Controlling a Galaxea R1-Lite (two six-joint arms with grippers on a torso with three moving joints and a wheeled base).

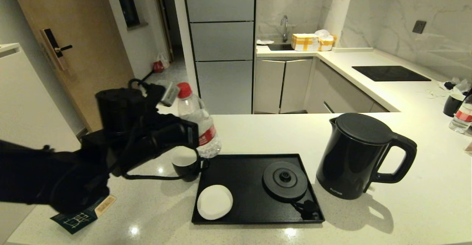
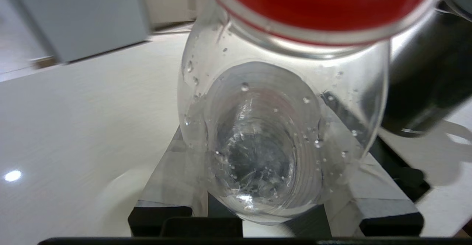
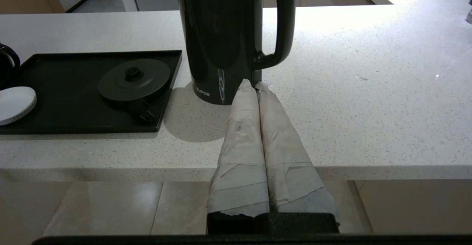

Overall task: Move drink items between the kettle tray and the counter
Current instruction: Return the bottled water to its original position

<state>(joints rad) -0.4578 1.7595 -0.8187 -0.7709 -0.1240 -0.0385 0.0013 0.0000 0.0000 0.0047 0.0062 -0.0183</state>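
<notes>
A little left of the middle of the head view, the left gripper (image 1: 186, 132) holds the small clear bottle (image 1: 197, 121) by its body, fingers clamped on either side of it. The bottle hangs in the air, a little tilted, red cap up, just above the black mug (image 1: 186, 164), which stands on the counter (image 1: 258, 130) against the tray's left edge. From the left wrist camera the bottle (image 2: 273, 134) fills the space between the two taped fingers (image 2: 169, 178).

The glossy black tray (image 1: 243, 171) lies to the right of the mug. On it rest a white round disc (image 1: 214, 202) at the near left and the round kettle base (image 1: 284, 180) at the right. The kettle (image 1: 356, 156) stands on the counter just beside the tray's right edge.

The right gripper (image 3: 254, 84) is parked low in front of the counter, fingers pressed together, empty.

The bottle seems to be in transit. To set it down well, it should be carried clear of the mug's rim, brought upright, and lowered until its bottom sits flat on a bare patch before the fingers part. Letting go while it leans would probably tip it.
</notes>
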